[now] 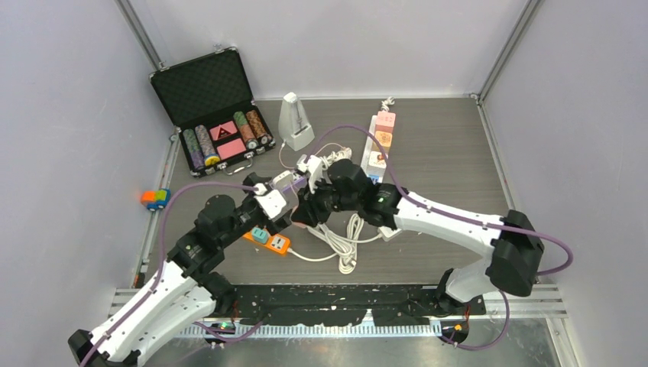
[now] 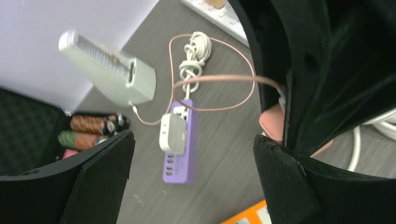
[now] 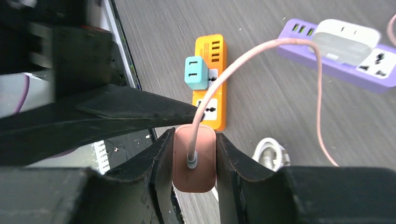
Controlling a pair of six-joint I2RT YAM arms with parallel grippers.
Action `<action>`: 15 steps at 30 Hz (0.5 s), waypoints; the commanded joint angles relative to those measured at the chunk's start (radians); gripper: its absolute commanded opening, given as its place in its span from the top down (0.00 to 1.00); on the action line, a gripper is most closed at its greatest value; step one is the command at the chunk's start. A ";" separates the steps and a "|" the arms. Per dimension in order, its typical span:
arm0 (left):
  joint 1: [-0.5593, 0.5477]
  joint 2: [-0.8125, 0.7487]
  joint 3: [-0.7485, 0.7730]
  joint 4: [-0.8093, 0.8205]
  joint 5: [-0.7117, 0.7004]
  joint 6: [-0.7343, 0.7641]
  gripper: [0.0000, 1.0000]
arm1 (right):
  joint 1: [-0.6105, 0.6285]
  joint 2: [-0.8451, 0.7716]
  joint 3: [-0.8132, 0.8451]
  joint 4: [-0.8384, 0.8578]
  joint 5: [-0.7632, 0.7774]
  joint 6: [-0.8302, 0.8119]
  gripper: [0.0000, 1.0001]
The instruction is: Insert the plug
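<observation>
One pink plug (image 3: 194,163) gripped.
Right gripper (image 3: 194,136) pinches it near the orange power strip (image 3: 211,84); left gripper (image 2: 192,140) gapes wide.

We find the purple plastic power strip (image 2: 180,165) before the grey pyramid metronome (image 1: 294,121), the open black case (image 1: 200,86) to its left, the orange power strip (image 1: 279,245) nearer.
</observation>
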 commanded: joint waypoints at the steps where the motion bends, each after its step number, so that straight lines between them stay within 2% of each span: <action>1: 0.001 -0.115 -0.005 -0.029 -0.109 -0.335 0.00 | 0.030 0.068 -0.021 0.216 -0.030 0.100 0.95; 4: 0.000 -0.219 0.028 -0.133 -0.245 -0.450 0.00 | 0.050 0.109 -0.023 0.277 -0.015 0.115 0.94; 8: 0.001 -0.329 0.123 -0.285 -0.424 -0.514 0.00 | 0.076 0.194 0.010 0.309 0.011 0.118 0.94; 15: 0.001 -0.371 0.251 -0.393 -0.457 -0.594 0.00 | 0.155 0.341 0.067 0.329 0.116 0.076 0.95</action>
